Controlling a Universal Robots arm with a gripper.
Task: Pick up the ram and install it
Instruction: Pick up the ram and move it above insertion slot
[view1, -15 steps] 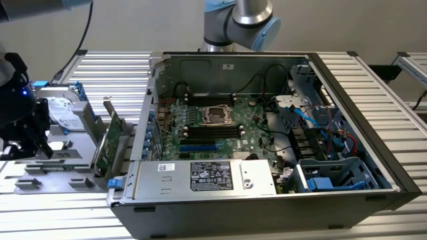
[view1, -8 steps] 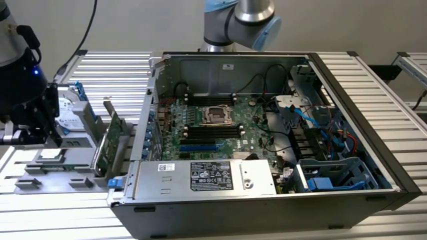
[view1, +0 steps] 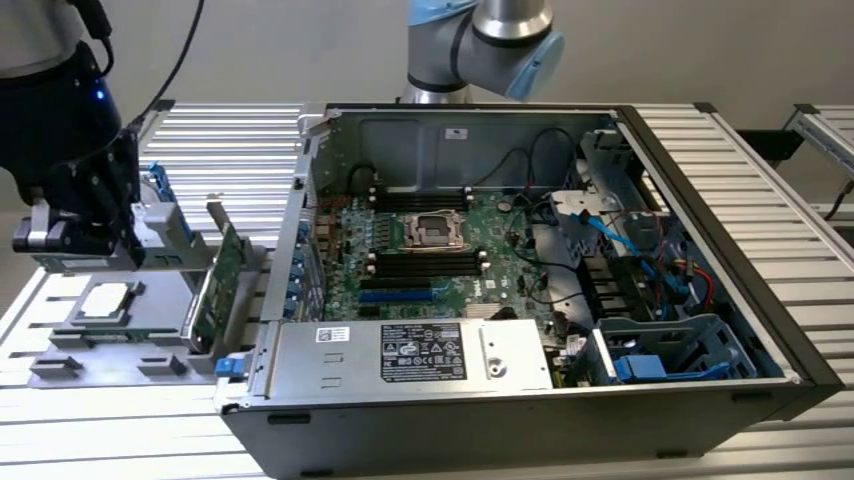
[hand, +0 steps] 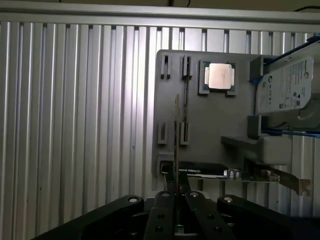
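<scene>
Pinching the ram (hand: 176, 135) between my fingers (hand: 161, 212), I hold it edge-on, so in the wrist view it reads as one thin dark line running straight out from my gripper (hand: 176, 194). The two fingers are pressed against its flat faces, with the stick caught between their tips and most of its length sticking out beyond them.

Beyond the ram lies the grey fixture (hand: 235, 120), and the stick's line falls between the fixture's small upright holders (hand: 162, 132). Whether its far end touches the fixture I cannot tell. A CPU (hand: 220, 76) lies flat on the fixture near the ram's far end. A hard drive (hand: 285, 90) stands tilted at the fixture's edge, and a card (hand: 210, 171) stands on its edge across the fixture close to my fingertips.

In the exterior view my gripper (view1: 78, 232) hangs over the fixture (view1: 94, 350) at that view's left, on the ribbed table (view1: 240, 140). The open case (view1: 694, 290) stands beside the fixture, at that view's right. Its motherboard (view1: 400, 250) faces up, with dark slots (view1: 424, 263) on it, well apart from my gripper and the ram.
</scene>
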